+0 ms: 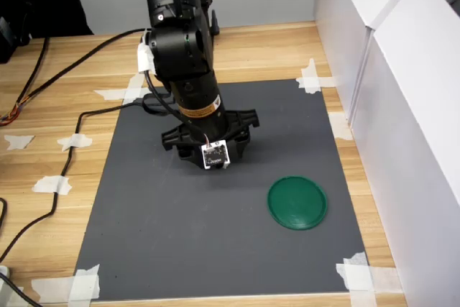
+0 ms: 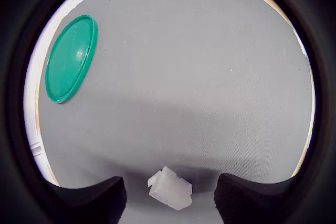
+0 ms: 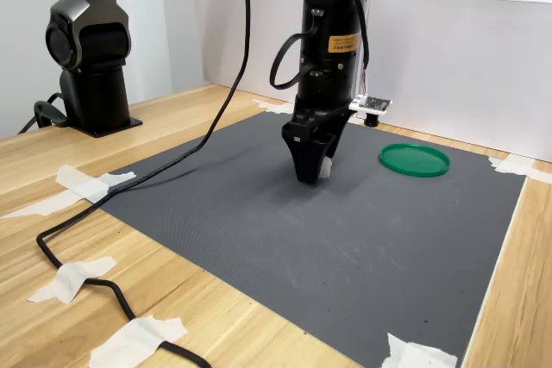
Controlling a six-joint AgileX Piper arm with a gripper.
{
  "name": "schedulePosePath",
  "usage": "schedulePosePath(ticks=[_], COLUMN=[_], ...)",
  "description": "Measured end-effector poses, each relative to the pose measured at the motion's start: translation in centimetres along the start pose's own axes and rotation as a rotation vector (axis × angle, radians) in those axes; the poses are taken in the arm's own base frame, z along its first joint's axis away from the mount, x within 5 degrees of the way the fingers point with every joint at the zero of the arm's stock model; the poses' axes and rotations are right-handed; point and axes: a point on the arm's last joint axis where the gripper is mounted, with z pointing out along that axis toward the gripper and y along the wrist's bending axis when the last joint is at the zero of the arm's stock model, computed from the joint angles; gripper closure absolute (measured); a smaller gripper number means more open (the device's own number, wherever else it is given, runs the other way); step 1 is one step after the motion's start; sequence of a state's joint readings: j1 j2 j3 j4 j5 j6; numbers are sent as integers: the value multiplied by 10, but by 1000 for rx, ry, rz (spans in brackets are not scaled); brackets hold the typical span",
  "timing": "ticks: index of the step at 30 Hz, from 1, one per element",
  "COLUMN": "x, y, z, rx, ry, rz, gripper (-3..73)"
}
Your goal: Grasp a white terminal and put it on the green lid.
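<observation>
Between the spread fingertips of the gripper (image 2: 169, 195) we see the white terminal (image 2: 170, 188) lying on the dark mat (image 2: 199, 77), the jaws wide on either side and not touching it; the green lid (image 2: 71, 59) lies well apart from the gripper, flat on the same mat.

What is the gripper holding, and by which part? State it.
Nothing yet, it seems. The gripper is down at the mat, its fingers open on either side of the terminal, with gaps on both sides.
</observation>
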State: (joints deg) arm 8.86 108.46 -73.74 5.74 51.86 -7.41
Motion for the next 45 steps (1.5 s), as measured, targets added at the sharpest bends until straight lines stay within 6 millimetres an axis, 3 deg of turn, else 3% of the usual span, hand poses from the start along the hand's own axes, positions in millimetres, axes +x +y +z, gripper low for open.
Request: schedulePosePath(ticks=[4,11,12,20,29,37,41,45], x=[0,0,0,-3,-47,-72,-74,-75], y=[0,-1,-1,1,42,93,97,98], z=[2,7,7,3,-34,-10,9,11], rx=[-1,1,2,-4,-36,-61,-62,-61], ry=[8,21,21,14,-110,-111,-80,-87], rz=[-11,-13,-9,7,-130,-271,-277,-287], gripper=[81,445,461,461,465,473,473,475])
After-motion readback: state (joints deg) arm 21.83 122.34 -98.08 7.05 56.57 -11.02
